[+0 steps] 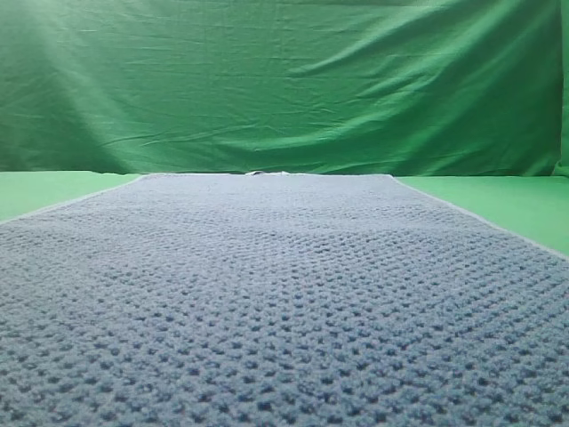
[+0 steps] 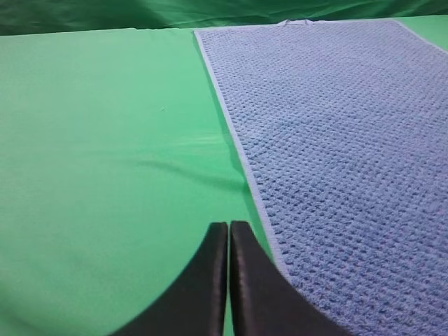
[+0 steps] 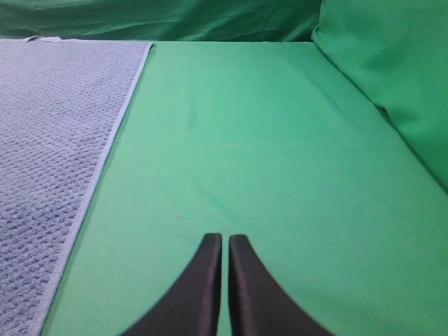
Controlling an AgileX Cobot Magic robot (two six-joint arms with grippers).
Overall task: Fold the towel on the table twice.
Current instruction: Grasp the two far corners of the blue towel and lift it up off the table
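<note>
Towel [image 1: 284,302] lies flat on the table [image 2: 98,175], seemingly unfolded; my left gripper [image 2: 229,227] and right gripper [image 3: 225,239] are pressed together, empty.

Exterior high view: towel [image 1: 284,302] runs off the bottom, lower left and lower right of frame, so near edge and near corners not visible; it hides most of the bench [image 1: 516,205]. Neither hand in this view.

Left wrist view: left hand [image 2: 228,241] cut off at bottom edge, only the two dark fingers show. Towel cut by right and bottom edges.

Right wrist view: right hand [image 3: 225,252] cut at bottom likewise. Towel cut by left edge. Small pale bit at towel's far edge, upper left, too small to tell.
</note>
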